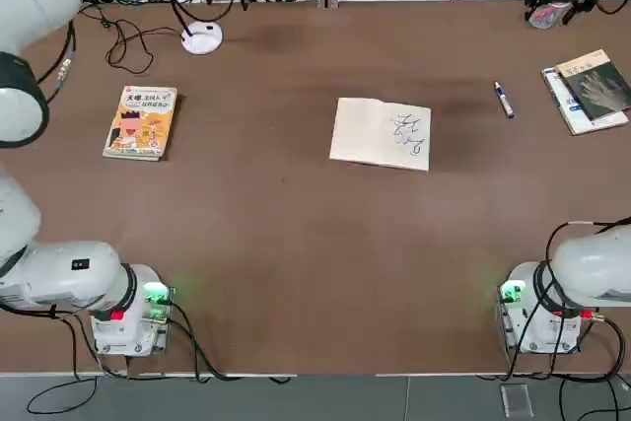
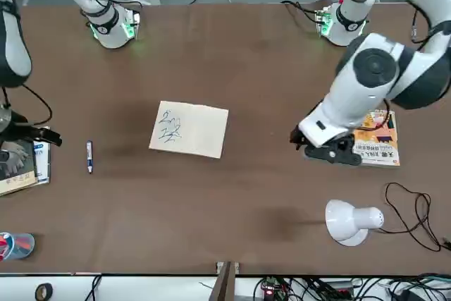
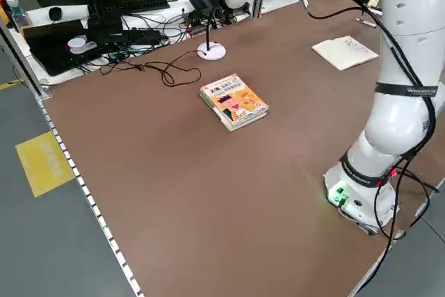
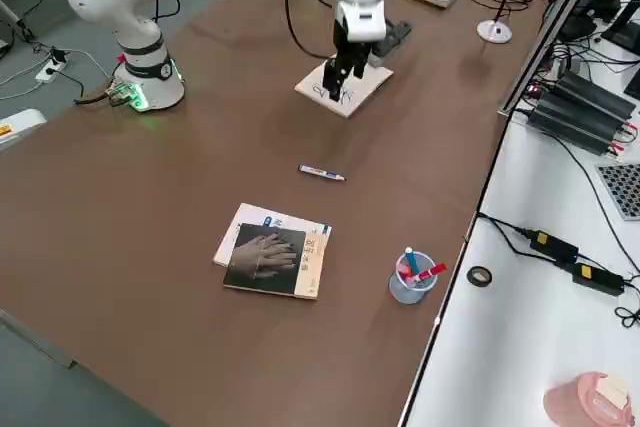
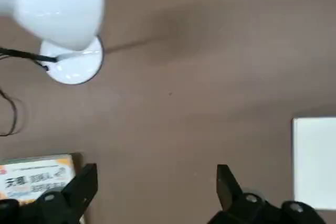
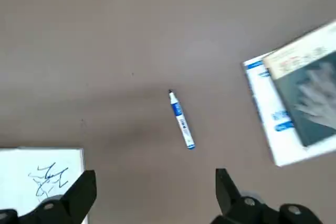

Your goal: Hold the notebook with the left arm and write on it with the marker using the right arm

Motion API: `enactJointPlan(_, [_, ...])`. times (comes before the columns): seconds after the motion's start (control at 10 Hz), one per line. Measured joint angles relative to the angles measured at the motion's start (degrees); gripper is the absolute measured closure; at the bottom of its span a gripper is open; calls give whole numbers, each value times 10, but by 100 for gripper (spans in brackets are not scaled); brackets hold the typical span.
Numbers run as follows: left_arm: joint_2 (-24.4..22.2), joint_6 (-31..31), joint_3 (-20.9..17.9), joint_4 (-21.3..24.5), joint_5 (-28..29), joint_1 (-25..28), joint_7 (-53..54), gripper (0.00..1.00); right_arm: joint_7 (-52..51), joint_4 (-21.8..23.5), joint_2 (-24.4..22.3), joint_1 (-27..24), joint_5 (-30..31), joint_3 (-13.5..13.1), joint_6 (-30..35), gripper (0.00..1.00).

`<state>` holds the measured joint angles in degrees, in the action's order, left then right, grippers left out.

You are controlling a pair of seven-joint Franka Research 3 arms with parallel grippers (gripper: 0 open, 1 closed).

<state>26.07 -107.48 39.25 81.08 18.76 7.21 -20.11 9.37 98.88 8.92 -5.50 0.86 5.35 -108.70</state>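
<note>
notebook (image 1: 381,133) scribbled, marker (image 1: 504,100) lying apart, left gripper (image 5: 156,192) and right gripper (image 6: 155,195) wide open, empty, bodies cropped

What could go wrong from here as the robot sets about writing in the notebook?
1. The slim white marker with a blue cap lies flat on the table, so the open right tool might nudge it and make it roll.
2. The cream-white open notebook lies unheld; the open right tool is beside it, so it could slide.
</note>
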Motion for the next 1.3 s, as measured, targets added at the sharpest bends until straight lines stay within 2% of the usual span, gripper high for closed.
enactJointPlan(0.5, [-19,64,76,2,-6,105,50,0,20,-61,-34,6,26,-2,80,0])
enactJointPlan(0.7, [-26,81,85,2,-8,126,61,0,20,-88,-39,6,27,-5,117,0])
enactJointPlan(0.9, [-33,94,76,2,-18,127,64,0,11,-109,-46,6,28,-10,152,0])
enactJointPlan(1.0, [-39,95,57,2,-24,115,66,0,4,-119,-50,6,28,-16,170,0])
enactJointPlan(1.1, [-48,96,19,2,-35,89,75,0,0,-131,-53,5,28,-21,190,0])
enactJointPlan(1.3, [-72,96,-102,1,-78,1,106,0,-4,-155,-61,5,28,-25,229,0])
